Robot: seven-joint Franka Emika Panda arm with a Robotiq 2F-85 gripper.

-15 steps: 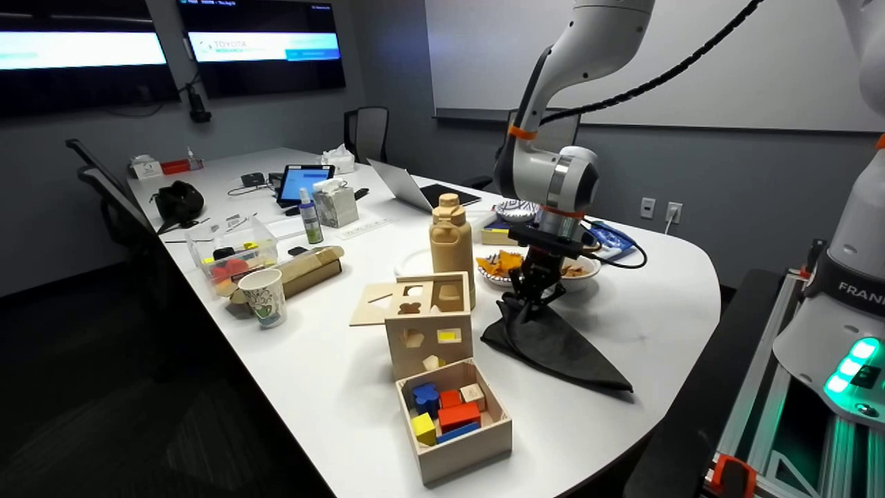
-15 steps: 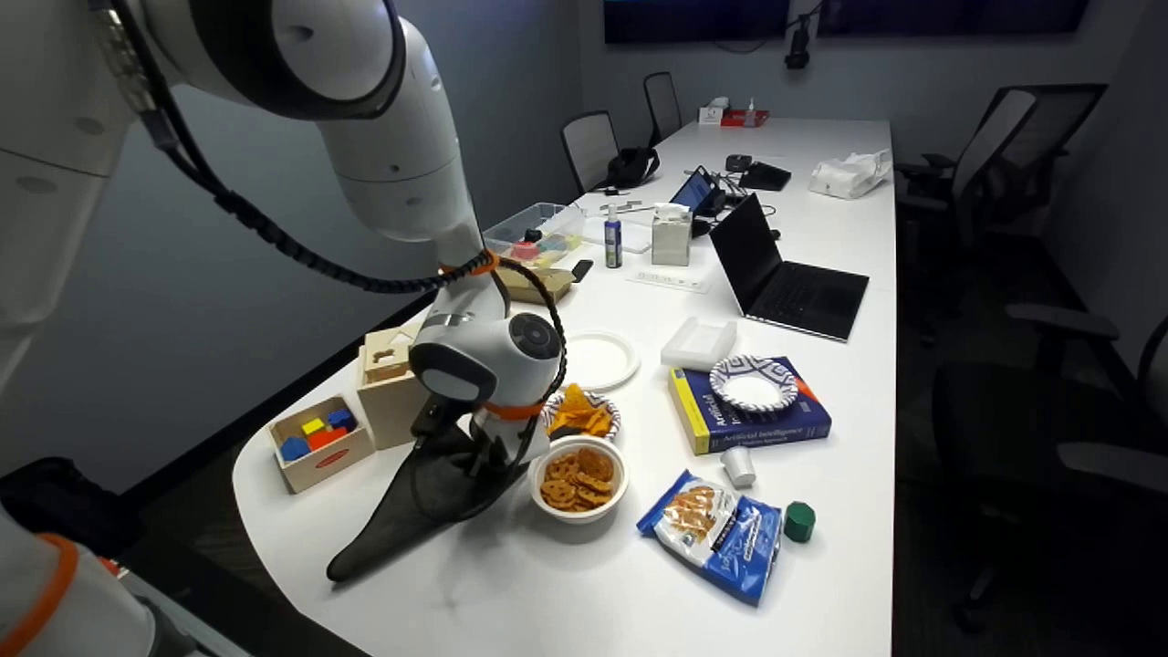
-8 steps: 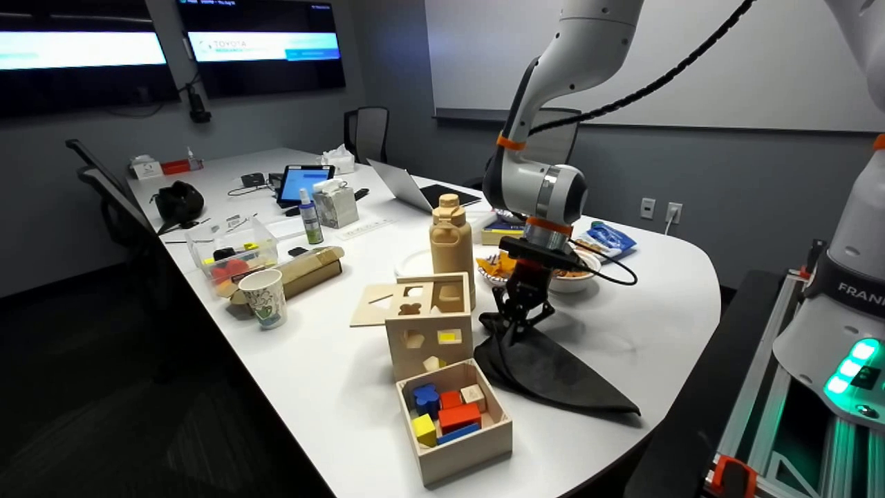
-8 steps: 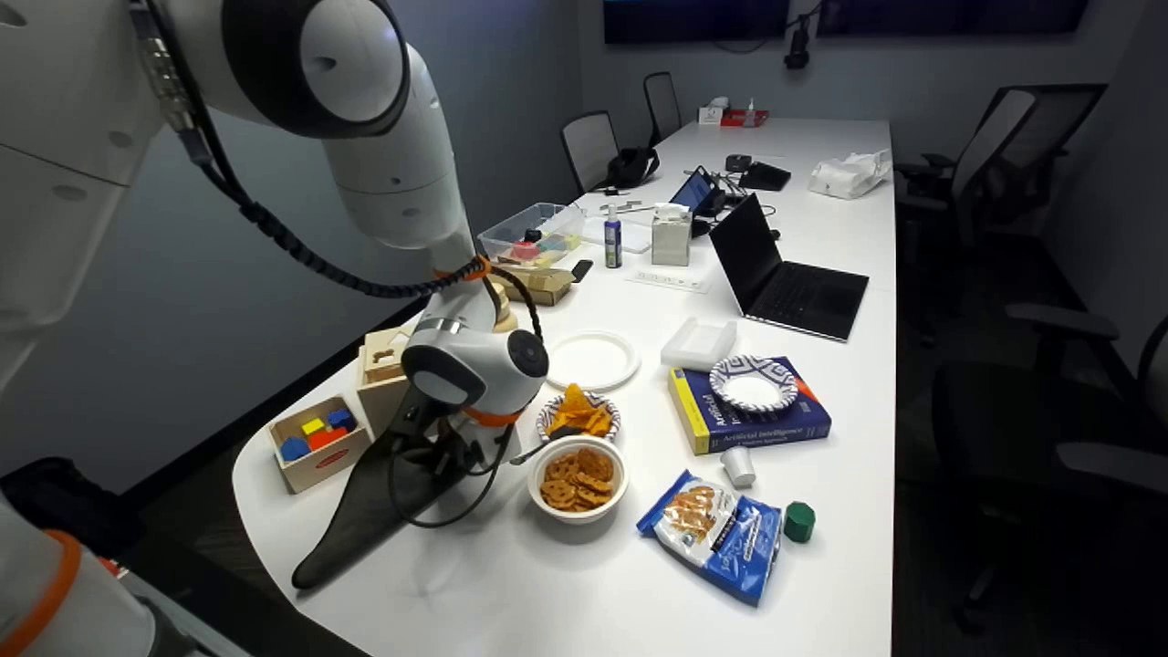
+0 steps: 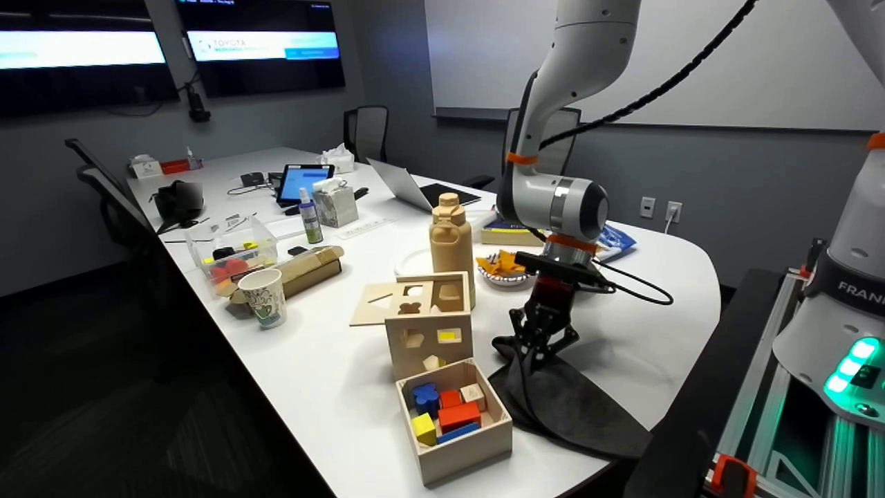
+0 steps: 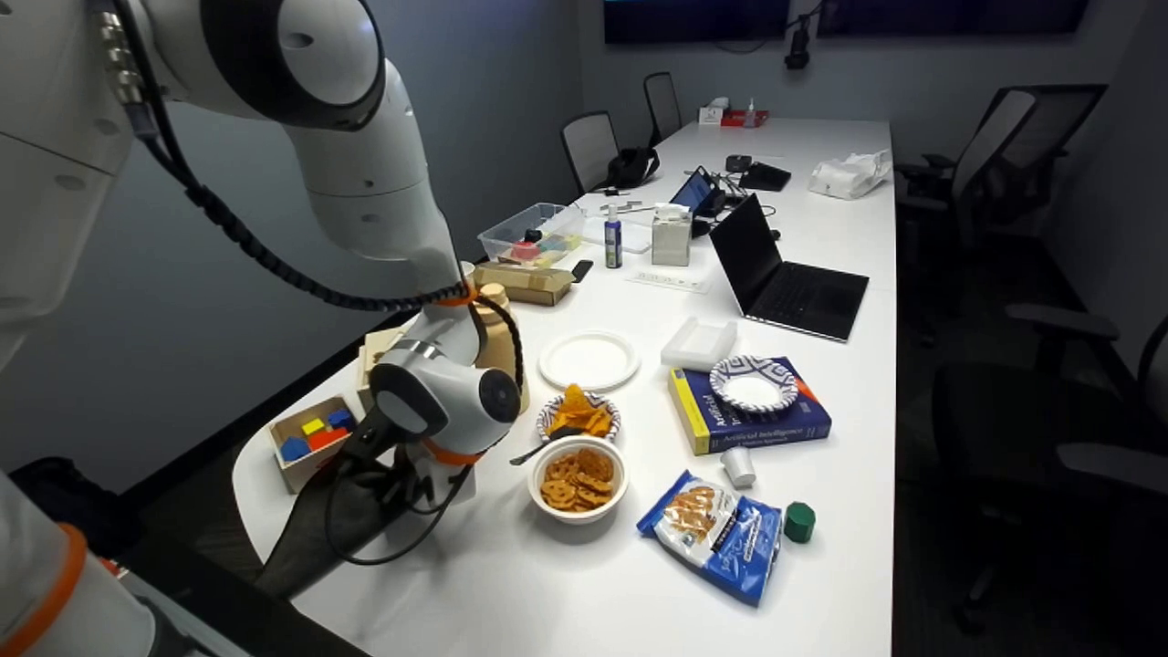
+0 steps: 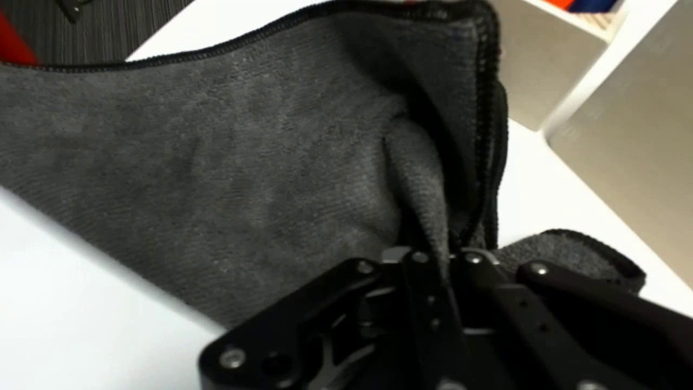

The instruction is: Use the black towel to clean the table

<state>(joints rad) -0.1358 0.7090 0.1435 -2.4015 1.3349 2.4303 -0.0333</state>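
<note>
The towel (image 7: pixel 243 162) is dark grey, edged in black. The table (image 6: pixel 584 593) is white, the gripper (image 7: pixel 442 262) black, the arm (image 5: pixel 588 55) white and grey with orange bands (image 5: pixel 522 158). The base light (image 5: pixel 850 366) glows green. The toy box (image 5: pixel 477 453) is pale wood; its blocks (image 5: pixel 459 417) are red, blue, yellow and bare wood. The bottle (image 5: pixel 451 256) is tan, the cup (image 5: pixel 264 304) white with a grey and green print. The chips (image 6: pixel 579 412) are orange, the pretzels (image 6: pixel 577 479) brown. The book (image 6: pixel 776 431) is blue and yellow; the bowl (image 6: pixel 753 392) on it is white with a purplish geometric pattern. The snack bag (image 6: pixel 753 538) is blue and white, the octagonal piece (image 6: pixel 799 522) green.
</note>
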